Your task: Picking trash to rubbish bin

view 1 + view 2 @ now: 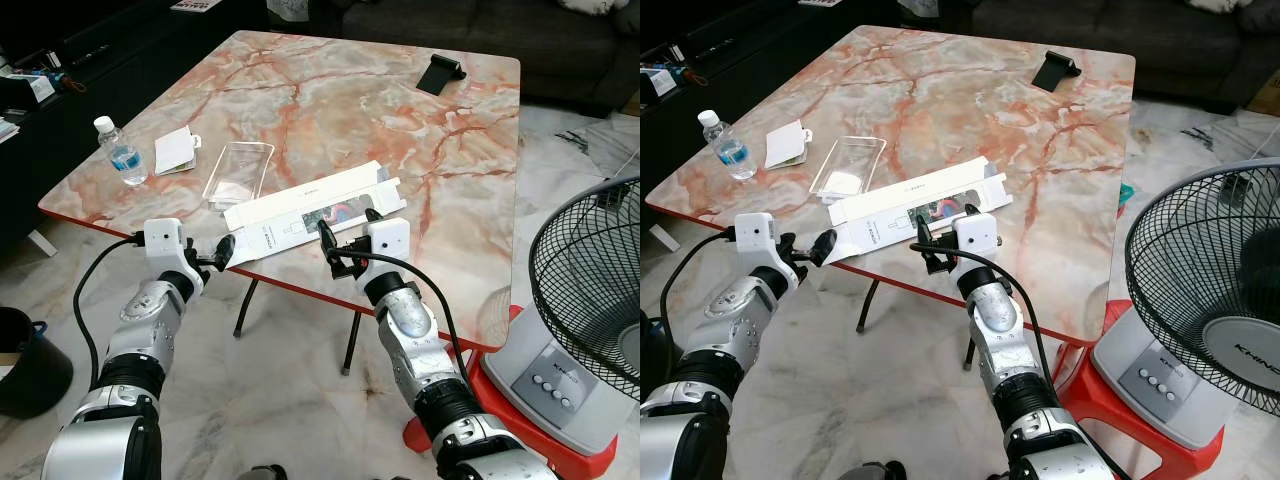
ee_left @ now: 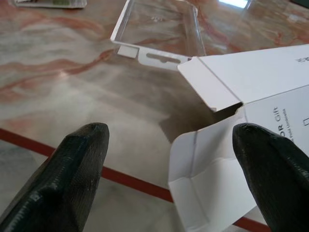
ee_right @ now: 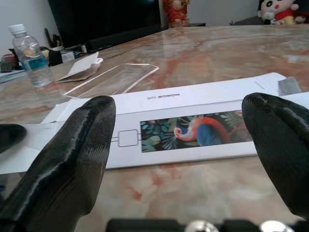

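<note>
The long flat white cardboard box (image 1: pixel 312 214) with a flamingo picture on its face lies on the orange-veined marble table (image 1: pixel 350 110), near the edge nearest the robot, its long axis running across from one gripper to the other. The left gripper (image 1: pixel 222 252) has its fingers spread apart, empty, right at the box's open flapped end, which sits just ahead of and between the fingertips. The right gripper (image 1: pixel 335 250) is likewise spread and empty, facing the box's long side just ahead of it (so the left one looks better placed for a pinch on the end flap). Counted: one white box, one clear plastic tray (image 1: pixel 240 172) beyond the left gripper, one folded white packet (image 1: pixel 175 150), one small water bottle (image 1: pixel 120 152), one black stand (image 1: pixel 440 72) far off, one black bin (image 1: pixel 28 365) on the floor beside the left arm
</note>
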You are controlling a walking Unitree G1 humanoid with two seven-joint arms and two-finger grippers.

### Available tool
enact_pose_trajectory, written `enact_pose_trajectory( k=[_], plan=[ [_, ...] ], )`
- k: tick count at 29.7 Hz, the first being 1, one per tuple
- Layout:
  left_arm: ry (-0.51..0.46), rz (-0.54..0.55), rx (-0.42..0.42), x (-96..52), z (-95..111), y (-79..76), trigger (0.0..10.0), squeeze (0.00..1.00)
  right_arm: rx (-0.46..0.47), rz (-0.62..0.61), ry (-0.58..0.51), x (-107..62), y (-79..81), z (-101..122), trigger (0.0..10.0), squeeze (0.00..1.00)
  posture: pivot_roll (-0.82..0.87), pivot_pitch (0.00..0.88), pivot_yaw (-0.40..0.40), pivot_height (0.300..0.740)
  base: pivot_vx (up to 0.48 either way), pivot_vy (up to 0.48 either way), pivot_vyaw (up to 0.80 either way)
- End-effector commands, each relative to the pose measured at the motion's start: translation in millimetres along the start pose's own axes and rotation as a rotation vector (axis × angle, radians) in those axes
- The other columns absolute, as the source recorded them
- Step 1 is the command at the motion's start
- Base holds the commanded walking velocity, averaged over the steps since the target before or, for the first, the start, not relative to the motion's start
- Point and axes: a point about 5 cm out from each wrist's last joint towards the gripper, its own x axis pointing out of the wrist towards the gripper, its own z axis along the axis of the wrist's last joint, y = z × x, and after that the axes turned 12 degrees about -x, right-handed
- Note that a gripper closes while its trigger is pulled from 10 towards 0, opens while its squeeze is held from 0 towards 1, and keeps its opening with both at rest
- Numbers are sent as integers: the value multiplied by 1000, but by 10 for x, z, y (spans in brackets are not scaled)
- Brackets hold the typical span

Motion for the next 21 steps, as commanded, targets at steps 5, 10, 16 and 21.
enact_pose_trajectory(
  k=[5,10,16,21],
  plan=[
    [12,5,21,13,12,8,314,0,7,4,2,-2,23,2,10000,0,114,149,38,728,0,0,0],
    [11,-1,22,20,10,-1,0,0,7,4,1,0,22,3,10000,0,114,147,39,728,0,0,0],
    [4,-26,12,35,-2,-63,0,0,13,5,-8,12,37,24,10000,0,111,148,40,728,0,0,0],
    [0,-29,-14,40,3,-65,0,0,13,8,-11,16,48,32,10000,0,112,148,42,728,0,0,0]
  ],
)
